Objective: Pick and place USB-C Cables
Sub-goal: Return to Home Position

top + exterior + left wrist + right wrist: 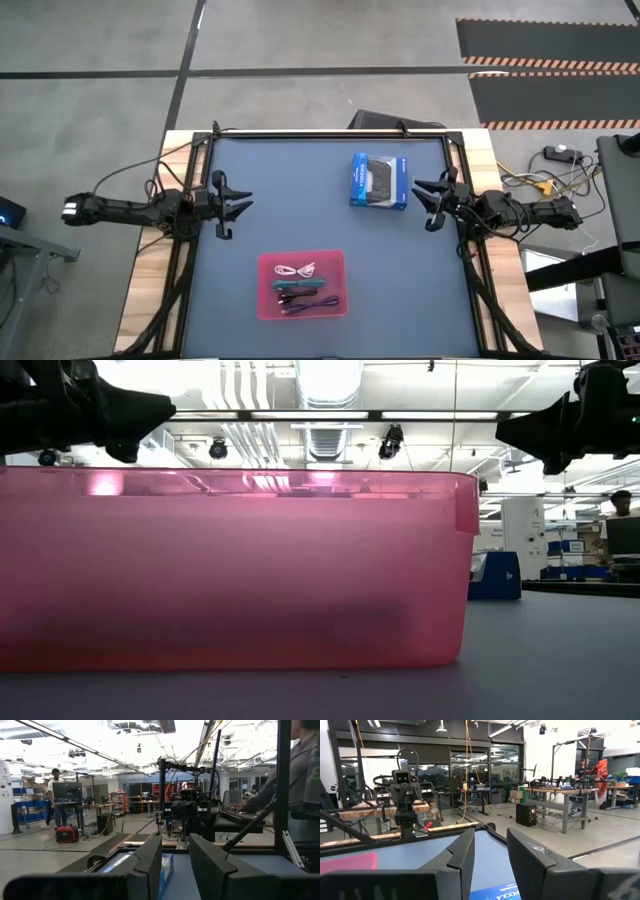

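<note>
A pink tray [266, 262] stands near the table's front edge, and its wall [230, 560] fills the low view. In it lie the USB-C cables: a white one [297, 270], a teal one [299, 285], a black one and a purple one [312, 303], all resting on the tray's floor. My left gripper [240, 205] hangs above the table's left side, well left of and beyond the tray. It is open with nothing between its fingers [150, 865]. My right gripper [425, 203] hangs above the right side, also open and empty [490, 860].
A blue-and-black rectangular box [380, 181] lies flat on the mat, just left of my right gripper and beyond the tray. Black frame bars [330, 135] run along the table's far and side edges. The box lies between the two grippers. People show in the room beyond.
</note>
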Tool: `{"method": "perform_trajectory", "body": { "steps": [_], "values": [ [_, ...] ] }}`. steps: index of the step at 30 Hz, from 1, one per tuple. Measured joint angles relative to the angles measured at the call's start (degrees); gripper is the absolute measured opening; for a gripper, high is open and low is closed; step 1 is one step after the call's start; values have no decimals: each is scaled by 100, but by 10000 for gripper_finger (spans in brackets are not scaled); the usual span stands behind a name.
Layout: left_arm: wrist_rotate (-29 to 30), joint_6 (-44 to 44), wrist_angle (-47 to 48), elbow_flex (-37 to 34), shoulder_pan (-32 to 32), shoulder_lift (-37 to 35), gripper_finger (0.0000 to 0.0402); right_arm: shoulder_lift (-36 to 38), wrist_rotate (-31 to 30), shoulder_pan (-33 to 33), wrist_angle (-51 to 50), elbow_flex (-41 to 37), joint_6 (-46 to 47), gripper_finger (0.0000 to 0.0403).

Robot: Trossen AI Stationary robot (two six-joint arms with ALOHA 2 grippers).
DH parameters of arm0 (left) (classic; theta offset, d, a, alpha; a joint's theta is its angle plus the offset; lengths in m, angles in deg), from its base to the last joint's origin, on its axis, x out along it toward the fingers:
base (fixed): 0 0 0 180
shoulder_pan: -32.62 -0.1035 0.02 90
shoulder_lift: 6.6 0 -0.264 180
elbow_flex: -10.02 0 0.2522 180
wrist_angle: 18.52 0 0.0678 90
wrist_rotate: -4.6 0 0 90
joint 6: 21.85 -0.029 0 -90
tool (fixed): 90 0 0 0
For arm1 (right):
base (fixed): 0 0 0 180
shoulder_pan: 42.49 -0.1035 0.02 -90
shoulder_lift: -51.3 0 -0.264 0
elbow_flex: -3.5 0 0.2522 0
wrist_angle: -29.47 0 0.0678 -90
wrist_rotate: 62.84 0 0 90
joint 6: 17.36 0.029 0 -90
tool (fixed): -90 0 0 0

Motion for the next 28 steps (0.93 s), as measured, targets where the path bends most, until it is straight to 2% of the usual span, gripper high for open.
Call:
{"method": "perform_trajectory", "body": {
  "steps": [28],
  "values": [
    [0, -2, 0, 0, 0, 74, 83, 0, 1, 0, -1, 0, -4, 105]
  ]
}}
